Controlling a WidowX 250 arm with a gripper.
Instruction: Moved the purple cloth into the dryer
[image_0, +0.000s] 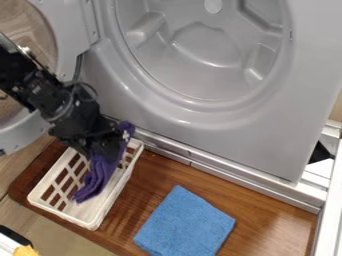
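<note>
At the near left, beyond the counter's front edge, part of a yellow thing (25, 251) shows beside a black piece (13, 235); I can't tell what either is. Then comes the brown wooden counter (157, 177), its left corner rounded.

A blue cloth (186, 222) lies spread flat toward the front edge, one corner pointing at the dryer, with a wide stretch of wood on its right. A broad strip of wood also separates it from the white slatted basket (120, 186), which sits slantwise by the rounded corner. The basket's near end is close to the front edge and its far end is just beside the metal sill (234, 172).

The purple cloth (99, 172) hangs bunched and long in the basket, its lower end down among the slats and its upper part rising past the far rim. The jaws (107, 150) hang over that far end, clenched on the cloth, tight by the dryer's lower front. The black arm (40, 90) slants in from the left, across the open round door (65, 25).

Past the sill, the grey dryer (274, 125) stands along the back edge, its wide round mouth open, with room between its rims for the jaws. White framing (334, 195) borders the counter's right end.
</note>
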